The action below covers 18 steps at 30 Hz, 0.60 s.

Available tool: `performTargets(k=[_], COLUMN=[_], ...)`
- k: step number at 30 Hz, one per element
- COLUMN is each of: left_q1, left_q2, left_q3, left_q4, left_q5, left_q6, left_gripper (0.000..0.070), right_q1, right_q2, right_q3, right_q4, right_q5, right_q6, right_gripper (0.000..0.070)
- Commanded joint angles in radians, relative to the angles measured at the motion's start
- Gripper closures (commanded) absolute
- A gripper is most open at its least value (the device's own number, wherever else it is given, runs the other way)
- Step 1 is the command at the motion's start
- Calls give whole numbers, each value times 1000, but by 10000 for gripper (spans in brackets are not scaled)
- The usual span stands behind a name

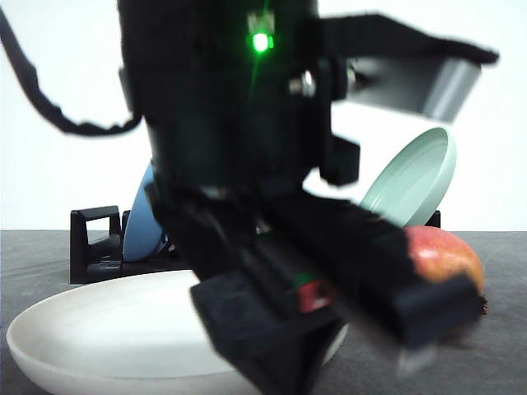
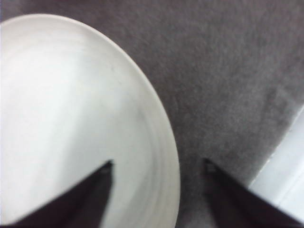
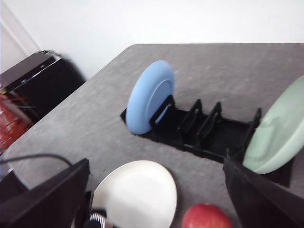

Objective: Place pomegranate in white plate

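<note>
Front view: the pomegranate (image 1: 445, 259) was found resting on the grey table (image 1: 49, 255), just right of the white plate (image 1: 99, 329) and outside it. The left gripper (image 2: 159, 164) was seen above the plate's rim, fingers spread and empty. The right gripper (image 3: 156, 190) was likewise spread wide, holding nothing, high above the table.

Light is even and bright, the white wall behind nearly blown out. In the front view a black arm (image 1: 247, 164) sits close to the lens, out of focus, a green LED (image 1: 261, 41) flaring on it. The left wrist view is soft throughout, the white plate (image 2: 71, 118) overexposed. The right wrist view smears toward its edges, but the green plate (image 3: 278, 133) is fairly sharp.
</note>
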Motion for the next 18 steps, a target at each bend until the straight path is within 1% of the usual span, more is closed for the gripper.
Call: performTargets(k=[1,2,4,9,11,14,18], left_q1=[-17,-16,-16,-16,-17,-17,-21], left_q2=[-15,-30,-66,-202,-274,-394,-563], left_q3=[15,15,15,15,15,15,15], left_q4=[-2,-5,-13,-79,-115,-150,-153], left_q5=[-7,-7,-7,-7,-7,-6,-5], left_q6=[-35,-41,-57,-126,-161,-190,-192], left_gripper=[126,90,61,62,62,62,63], right_q1=[20,32,57,142,185,247,312], right_q2=[10,10,19,57,81,119,189], right_q3=[16,16,15,14,14,14,14], right_q4=[2,-2,-5,-24,-43,-84,-138], right_q5=[0,1,2,16,52,136,232], right_q6=[-12,-14,-19,-26,-40,-58,-82], right_gripper=[131,131,131,131,131,131,124])
